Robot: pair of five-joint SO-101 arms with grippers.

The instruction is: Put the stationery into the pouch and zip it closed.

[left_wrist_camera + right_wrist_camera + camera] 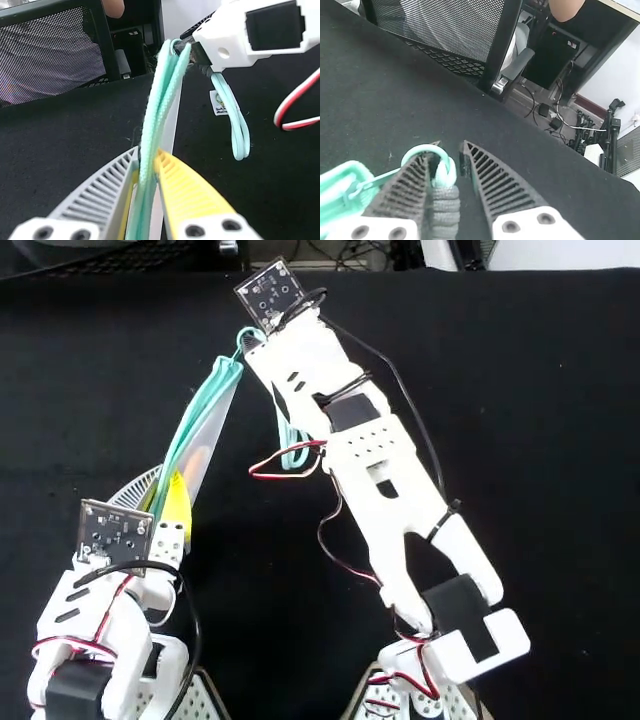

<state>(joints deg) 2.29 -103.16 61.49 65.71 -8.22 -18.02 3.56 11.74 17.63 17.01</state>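
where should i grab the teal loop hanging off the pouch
Probably the teal loop's free lower bend, pinched across both strands from the side. It hangs clear of the pouch, while its top is crowded by the right gripper.

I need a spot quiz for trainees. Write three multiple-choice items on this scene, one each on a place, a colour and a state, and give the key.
1. Where is the pouch?
A. lying flat
B. stretched between the left gripper and the right gripper
C. folded in half

2. What colour is the pouch?
A. red
B. black
C. mint green

3. What state is the left gripper in?
A. shut on the pouch
B. wide open
C. half open, touching nothing

Key:
1 B: the high view shows it spanning from one gripper to the other.
2 C: its edge is mint green in the left wrist view.
3 A: its grey and yellow fingers press the pouch's edge.
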